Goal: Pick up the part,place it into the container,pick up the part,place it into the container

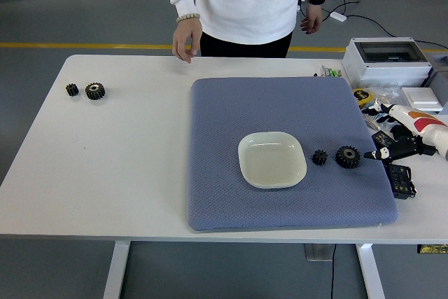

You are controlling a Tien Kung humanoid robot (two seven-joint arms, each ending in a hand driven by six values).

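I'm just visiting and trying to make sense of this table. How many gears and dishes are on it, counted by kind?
Small gears: 2, one on the mat and one at the far left of the table
Large gears: 2, one on the mat and one at the far left
White dishes: 1
Total: 5
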